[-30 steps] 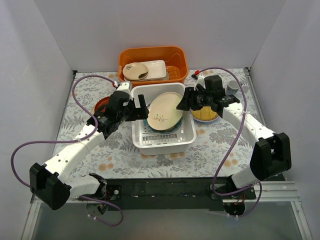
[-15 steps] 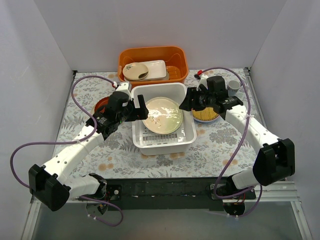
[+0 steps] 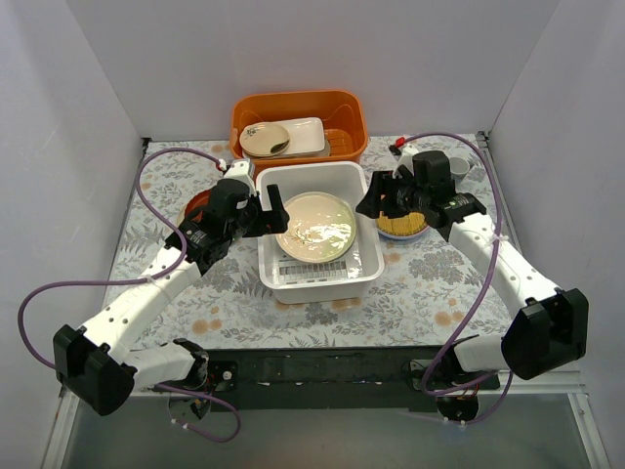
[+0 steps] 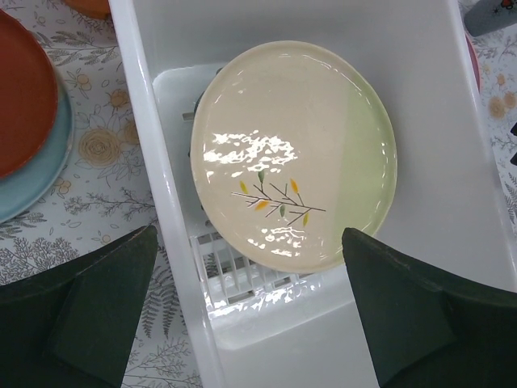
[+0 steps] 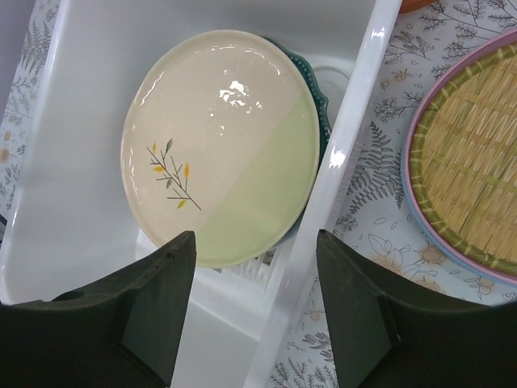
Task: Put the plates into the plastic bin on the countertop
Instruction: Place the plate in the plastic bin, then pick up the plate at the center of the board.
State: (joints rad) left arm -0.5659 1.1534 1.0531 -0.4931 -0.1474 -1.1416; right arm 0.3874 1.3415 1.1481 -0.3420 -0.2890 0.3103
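The white plastic bin [image 3: 366, 272] stands mid-countertop [image 3: 234, 293]. The cream leaf-sprig plate [image 3: 314, 227] lies in it, on the scalloped teal plate [image 5: 320, 103], whose edge alone shows. My left gripper [image 3: 275, 213] is open and empty over the bin's left wall [image 4: 145, 170], the cream plate [image 4: 292, 153] ahead of it. My right gripper [image 3: 367, 200] is open and empty over the bin's right wall [image 5: 343, 153], beside the cream plate [image 5: 218, 137]. The yellow woven plate [image 5: 485, 153] sits on the pink plate [image 5: 410, 174] right of the bin. The red-brown plate [image 4: 20, 97] lies on the light blue plate [image 4: 44, 190] left of it.
An orange tub [image 3: 344, 106] behind the bin holds a white tray and the beige oval dish with a spoon [image 3: 264, 139]. A grey mug [image 3: 457, 167] stands at the back right behind my right arm. White walls enclose the countertop on three sides.
The cream plate stood tilted between the two grippers; it now lies flat in the bin. My right gripper has drawn back to the right. The left gripper has hardly moved.
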